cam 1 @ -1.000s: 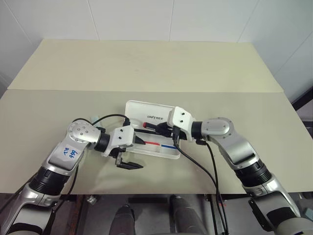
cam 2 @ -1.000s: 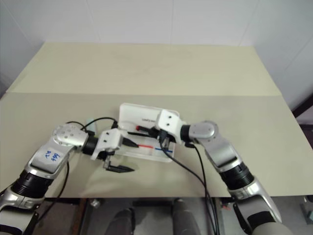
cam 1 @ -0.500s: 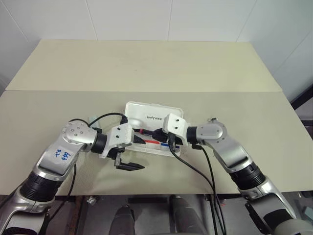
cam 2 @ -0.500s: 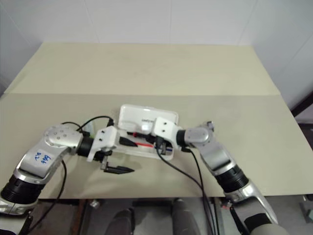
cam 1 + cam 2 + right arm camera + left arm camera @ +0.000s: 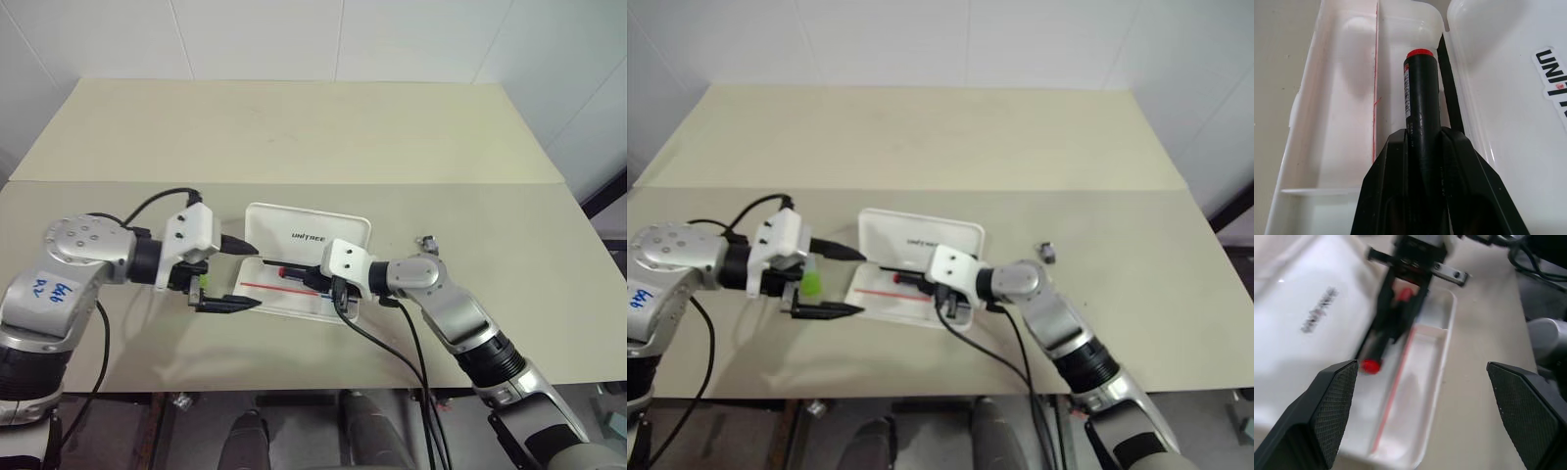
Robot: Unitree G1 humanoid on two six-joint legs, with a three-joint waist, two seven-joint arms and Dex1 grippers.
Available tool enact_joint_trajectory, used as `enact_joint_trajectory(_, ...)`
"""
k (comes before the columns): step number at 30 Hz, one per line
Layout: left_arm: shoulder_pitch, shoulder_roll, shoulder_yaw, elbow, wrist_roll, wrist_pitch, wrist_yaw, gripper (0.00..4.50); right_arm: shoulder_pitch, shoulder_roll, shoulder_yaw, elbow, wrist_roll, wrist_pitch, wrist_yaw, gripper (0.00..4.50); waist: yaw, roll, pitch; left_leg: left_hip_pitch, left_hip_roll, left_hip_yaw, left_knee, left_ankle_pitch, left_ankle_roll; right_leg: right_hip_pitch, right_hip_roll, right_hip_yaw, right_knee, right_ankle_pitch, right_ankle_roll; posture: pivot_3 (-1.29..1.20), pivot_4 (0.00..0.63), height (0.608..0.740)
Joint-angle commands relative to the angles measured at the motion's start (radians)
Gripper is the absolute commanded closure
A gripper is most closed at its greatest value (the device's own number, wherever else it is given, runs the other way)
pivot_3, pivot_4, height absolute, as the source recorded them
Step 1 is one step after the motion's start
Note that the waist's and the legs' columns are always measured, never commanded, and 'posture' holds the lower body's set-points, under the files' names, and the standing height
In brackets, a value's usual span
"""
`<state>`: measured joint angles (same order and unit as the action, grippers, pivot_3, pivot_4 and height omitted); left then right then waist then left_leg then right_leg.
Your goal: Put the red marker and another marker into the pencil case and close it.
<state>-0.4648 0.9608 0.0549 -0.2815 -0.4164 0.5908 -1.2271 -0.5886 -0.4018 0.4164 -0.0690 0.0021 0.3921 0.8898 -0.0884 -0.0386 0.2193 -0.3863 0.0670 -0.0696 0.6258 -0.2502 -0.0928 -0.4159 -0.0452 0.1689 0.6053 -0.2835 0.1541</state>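
The pencil case (image 5: 304, 245) lies open near the front of the beige worktop (image 5: 294, 127), its lid tilted back with the black "UNITREE" lettering (image 5: 308, 235) facing up. Its shallow white tray (image 5: 1332, 112) faces the robot and carries a thin red stripe (image 5: 1375, 98) along its length; a low partition crosses the tray near one end.

The red marker (image 5: 1421, 98) is inside the tray, close to the hinge side and lying roughly along the case's length. Its black barrel is clamped between the two fingers of the right claw (image 5: 1422, 142), which are closed tight on it; one red end (image 5: 1419, 53) points away from the claw, and the second red end (image 5: 1370, 365) shows in the left wrist view. Whether the marker rests on the tray floor cannot be told. A long black object is also seen in the tray, along the hinge side.

The other marker, a light-green highlighter (image 5: 810, 278), lies on the worktop outside the case, to its left and apart from it, just beside the left claw.

The left claw (image 5: 235, 274) hangs to the left of the case with its fingers (image 5: 1327, 406) spread wide and nothing between them.

A small dark object (image 5: 428, 242) sits on the worktop to the right of the case, well apart from it.
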Motion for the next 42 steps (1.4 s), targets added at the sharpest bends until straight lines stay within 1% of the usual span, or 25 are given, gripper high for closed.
enact_joint_trajectory(1,0.003,0.046,0.070,0.070,0.005,-0.084,-0.030,0.00,-0.016,0.014,-0.006,-0.013,-0.004,-0.007,-0.011,3.91,0.000,0.000,0.000,0.000,0.000,0.000,0.000,0.000,0.000,0.000,0.000,0.000,0.000,0.000,0.000,0.00,0.150,0.740)
enact_joint_trajectory(7,0.005,0.082,0.102,0.189,0.022,-0.184,-0.049,0.00,-0.024,0.016,-0.003,-0.035,-0.011,0.003,-0.005,3.91,0.000,0.000,0.000,-0.001,0.000,0.000,-0.003,0.000,0.000,-0.002,0.000,0.000,0.000,-0.001,-0.001,0.00,0.150,0.740)
enact_joint_trajectory(8,0.004,0.085,0.101,0.202,0.025,-0.196,-0.051,0.00,-0.022,0.015,-0.001,-0.040,-0.011,0.005,-0.003,3.19,0.001,0.000,0.000,-0.001,0.000,0.000,-0.004,0.000,0.000,-0.002,0.000,0.000,0.000,-0.001,-0.001,0.00,0.150,0.740)
enact_joint_trajectory(9,0.004,0.086,0.101,0.208,0.023,-0.205,-0.052,0.00,-0.021,0.015,0.001,-0.046,-0.011,0.008,-0.002,2.96,0.001,0.000,0.000,-0.001,0.000,0.000,-0.005,0.000,0.000,-0.003,0.000,0.000,0.000,-0.001,-0.001,0.00,0.150,0.740)
enact_joint_trajectory(10,0.003,0.085,0.100,0.212,0.020,-0.210,-0.052,0.00,-0.019,0.014,0.003,-0.053,-0.011,0.012,0.001,2.55,0.001,0.000,0.000,-0.001,0.000,0.000,-0.005,0.000,0.000,-0.003,0.000,0.000,0.000,-0.001,-0.001,0.00,0.150,0.740)
enact_joint_trajectory(17,0.001,0.048,0.078,0.194,0.002,-0.212,-0.037,0.00,0.000,-0.008,-0.002,-0.140,0.014,0.055,0.029,0.19,0.003,0.000,0.000,-0.001,0.000,0.000,-0.010,0.000,0.000,-0.006,0.000,-0.001,0.003,0.000,0.002,0.00,0.150,0.740)
enact_joint_trajectory(18,-0.001,0.042,0.075,0.193,0.002,-0.212,-0.034,0.00,0.005,-0.010,-0.006,-0.160,0.023,0.064,0.035,0.04,0.003,0.000,0.000,-0.002,0.000,0.000,-0.010,0.000,0.000,-0.008,0.000,-0.001,0.005,-0.001,0.003,0.00,0.150,0.740)
enact_joint_trajectory(21,-0.008,0.023,0.060,0.193,0.009,-0.216,-0.026,0.00,0.016,-0.013,-0.020,-0.203,0.052,0.087,0.042,0.04,0.003,0.000,0.000,-0.003,0.000,0.000,-0.012,0.000,0.000,-0.012,0.000,-0.001,0.008,0.003,0.011,0.00,0.150,0.740)
enact_joint_trajectory(27,-0.042,-0.031,0.016,0.204,0.033,-0.235,0.006,0.00,0.035,-0.009,-0.045,-0.214,0.088,0.059,0.031,0.04,0.003,-0.001,0.000,-0.003,0.000,0.000,-0.012,0.000,0.000,-0.012,0.000,-0.001,0.009,0.002,0.011,0.00,0.150,0.740)
enact_joint_trajectory(31,-0.064,-0.067,0.020,0.239,0.060,-0.275,0.054,0.00,0.051,-0.016,-0.070,-0.249,0.136,0.041,0.051,0.04,0.004,-0.001,0.000,-0.003,0.000,0.000,-0.012,0.000,0.000,-0.012,0.000,-0.001,0.009,0.003,0.011,0.00,0.150,0.740)
enact_joint_trajectory(35,-0.063,-0.060,0.031,0.287,0.107,-0.311,0.106,0.00,0.078,-0.032,-0.113,-0.313,0.216,0.040,0.083,0.04,0.002,-0.001,0.000,-0.003,0.000,0.000,-0.012,0.000,0.000,-0.012,0.000,-0.001,0.009,0.003,0.011,0.00,0.150,0.740)
enact_joint_trajectory(39,-0.058,-0.070,0.053,0.299,0.131,-0.298,0.186,0.00,0.094,-0.058,-0.148,-0.348,0.269,0.037,0.104,0.04,0.005,-0.001,0.000,-0.003,0.000,0.000,-0.012,0.000,0.000,-0.012,0.000,-0.001,0.009,0.003,0.011,0.00,0.150,0.740)
enact_joint_trajectory(42,-0.056,-0.092,0.080,0.276,0.133,-0.229,0.287,0.00,0.110,-0.082,-0.188,-0.380,0.334,0.028,0.134,0.04,0.006,-0.001,0.000,-0.003,0.000,0.000,-0.012,0.000,0.000,-0.011,0.000,-0.001,0.009,0.003,0.012,0.00,0.150,0.740)
